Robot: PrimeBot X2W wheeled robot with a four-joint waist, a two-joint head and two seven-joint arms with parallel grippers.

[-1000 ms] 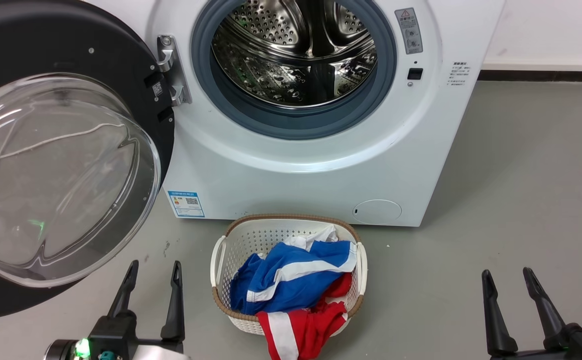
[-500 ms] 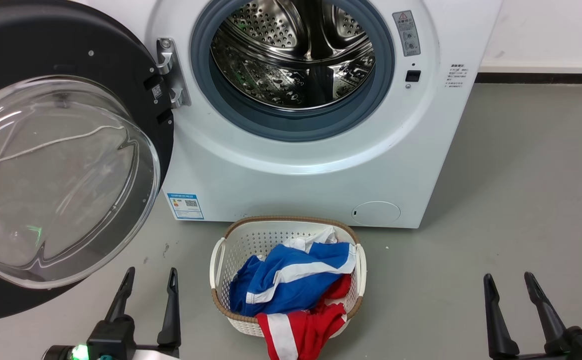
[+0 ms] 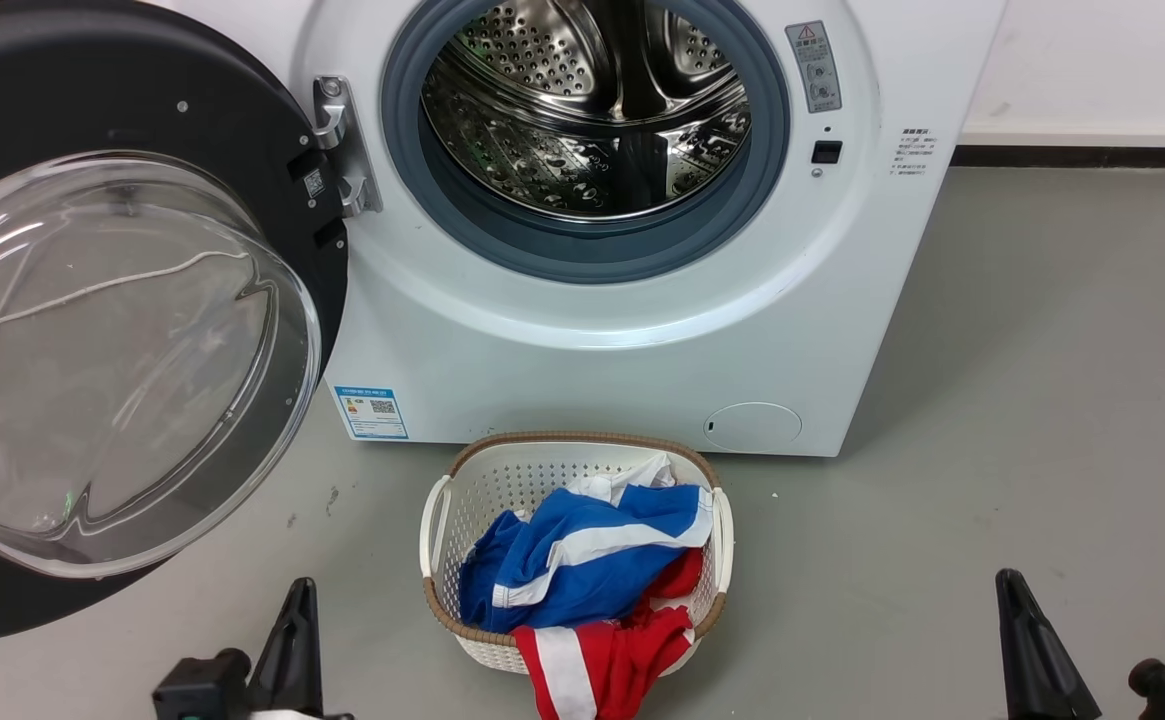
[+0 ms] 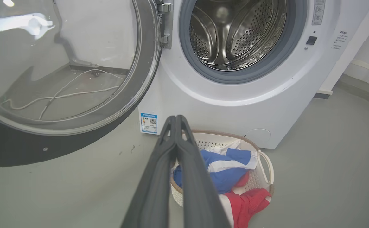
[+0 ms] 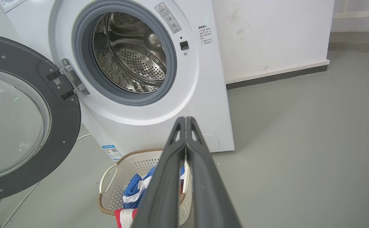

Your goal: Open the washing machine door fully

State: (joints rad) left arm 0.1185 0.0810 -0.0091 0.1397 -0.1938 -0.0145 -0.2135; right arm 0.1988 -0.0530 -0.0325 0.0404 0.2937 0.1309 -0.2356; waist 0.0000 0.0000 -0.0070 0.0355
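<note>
The washing machine door (image 3: 142,90) stands swung wide to the left on its metal hinge (image 3: 342,140). Its black rim and clear glass bowl (image 3: 112,360) face me. It also appears in the left wrist view (image 4: 146,63) and the right wrist view (image 5: 60,126). The steel drum (image 3: 592,100) lies exposed behind its grey ring. My left gripper (image 3: 300,590) is low on the floor side, below and right of the door and apart from it, shut on nothing (image 4: 174,117). My right gripper (image 3: 1010,582) sits far right, also shut and empty (image 5: 185,118).
A white laundry basket (image 3: 434,520) with blue and red clothes (image 3: 582,560) stands on the grey floor in front of the machine, between my grippers. A white wall with dark skirting (image 3: 1082,155) runs at the right. A white cable shows through the door glass.
Both grippers went from open to shut and sank lower in the head view. The door stays where it was.
</note>
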